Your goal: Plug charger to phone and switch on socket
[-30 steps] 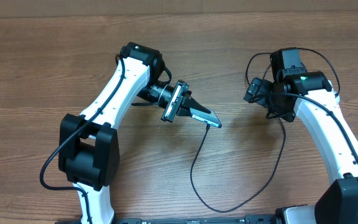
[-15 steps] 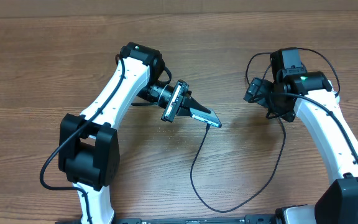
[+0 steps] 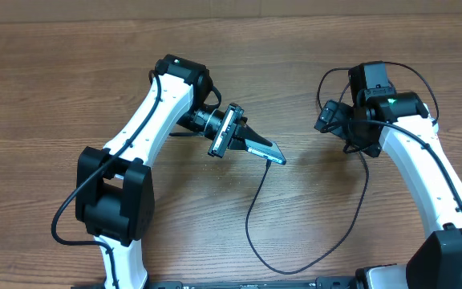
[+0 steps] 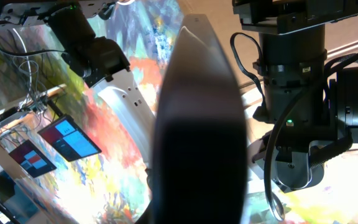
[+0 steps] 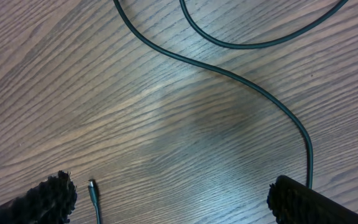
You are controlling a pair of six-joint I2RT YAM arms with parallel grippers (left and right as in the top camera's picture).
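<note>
**Tip sits off-centre under the right jaws, could get messy**

Right jaws are wide apart over the desk [image 5: 166,124]. The charger [image 5: 229,73] tip [image 5: 92,188] lies between them but just beside one finger [image 5: 48,199], not in the middle. If they close from here, I reckon that finger shoves the tip sideways, or they catch the charger further back instead.

Left jaws are together, with a teal glint at their end. That's the phone pinched there. The charger runs up close to them, so a swing of that arm could drag it. Phone's socket: can't find it in any view.

Only the right wrist shows the tip. Overhead I can't spot it, likely under the right arm [image 3: 407,160], but you get the charger's whole curve across the desk. Left wrist is mostly its own dark blur plus the right arm, no desk.
</note>
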